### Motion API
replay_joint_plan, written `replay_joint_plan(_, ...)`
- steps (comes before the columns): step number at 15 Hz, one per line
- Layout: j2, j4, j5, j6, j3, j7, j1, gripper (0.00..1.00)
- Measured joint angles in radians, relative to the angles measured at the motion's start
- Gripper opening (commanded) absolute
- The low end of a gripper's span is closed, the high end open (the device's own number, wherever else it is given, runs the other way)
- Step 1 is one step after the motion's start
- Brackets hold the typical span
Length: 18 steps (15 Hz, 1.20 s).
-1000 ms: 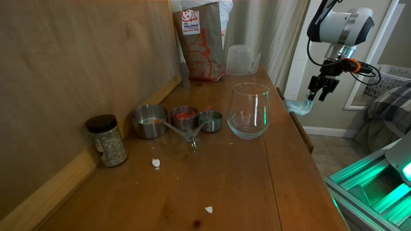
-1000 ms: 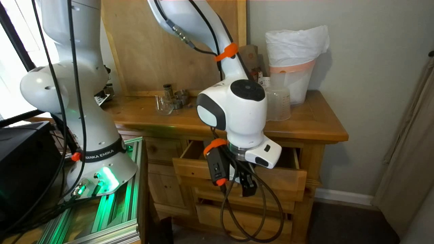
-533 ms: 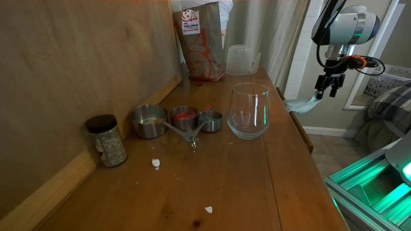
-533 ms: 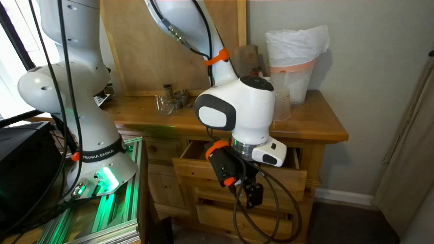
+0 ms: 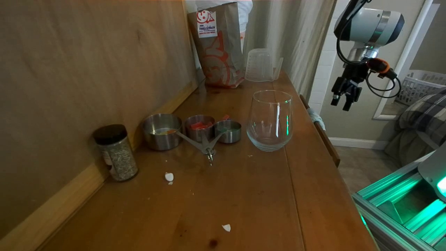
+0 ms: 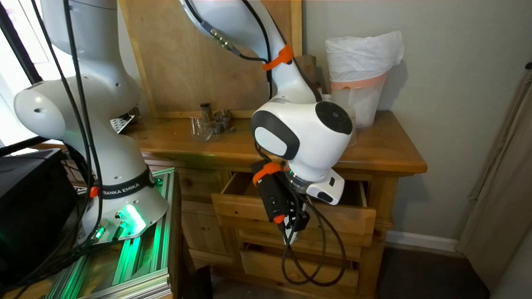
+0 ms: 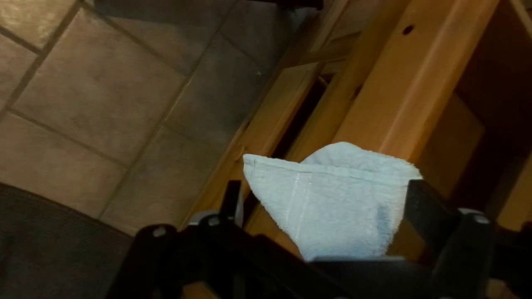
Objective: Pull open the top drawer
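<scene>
The top drawer (image 6: 349, 222) of the wooden cabinet stands pulled out. Its front also shows in the wrist view (image 7: 399, 99), and its edge shows in an exterior view (image 5: 327, 144). A pale blue towel (image 7: 332, 207) is draped over the drawer front, and part of it shows in both exterior views (image 5: 316, 118) (image 6: 291, 233). My gripper (image 7: 326, 197) is open above and in front of the drawer. In the wrist view the towel lies between the two fingers. In an exterior view the fingers (image 5: 340, 104) are spread and apart from the towel. Any drawer handle is hidden.
A lower drawer (image 6: 262, 263) is partly open. Cable loops (image 6: 341, 249) hang below my wrist. On the cabinet top stand a glass (image 5: 270, 125), metal measuring cups (image 5: 162, 136), a jar (image 5: 118, 158), a paper bag (image 5: 219, 52) and a clear jug (image 5: 259, 66). A bin (image 6: 365, 99) stands behind.
Earlier the towel was stretched out to one fingertip; now it hangs back at the drawer edge, apart from the fingers. My wrist has tilted and shifted. The drawer has not visibly moved.
</scene>
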Motion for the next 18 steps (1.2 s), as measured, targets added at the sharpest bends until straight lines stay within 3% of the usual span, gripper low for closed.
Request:
replay_joint_plan(9, -0.055, 0.025, -0.003, -0.169, -0.001, -0.186, 0.022, 1.0)
replay_joint_plan(13, -0.172, -0.016, -0.078, -0.239, -0.014, -0.204, 0.097, 1.0)
replay_joint_plan(18, -0.347, -0.12, -0.142, -0.188, -0.026, -0.201, 0.196, 1.0)
